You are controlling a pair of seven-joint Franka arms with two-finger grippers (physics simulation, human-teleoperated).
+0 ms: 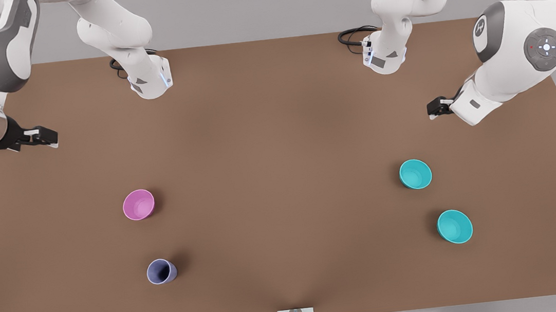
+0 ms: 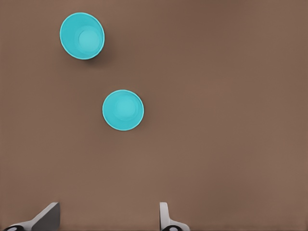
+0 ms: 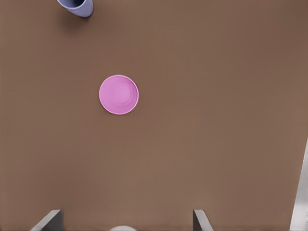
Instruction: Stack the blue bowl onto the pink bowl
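Front view coverage has the left tool (image 1: 433,107) hung high with its fingers (image 2: 163,214) spread wide and nothing gripped. The blue bowl (image 1: 415,173) is found ahead of and below it, upright on the bench (image 1: 275,125), probably so a descent onto the rim is short. A wider turquoise bowl (image 1: 454,226) is set farther out, apart from it. The right tool (image 1: 46,136) is likewise parted and empty, waiting above the pink bowl (image 1: 138,205), with a lavender cup (image 1: 161,271) beyond. Bare bench is left between the two bowls for the carry, and the bench edges are kept well away.
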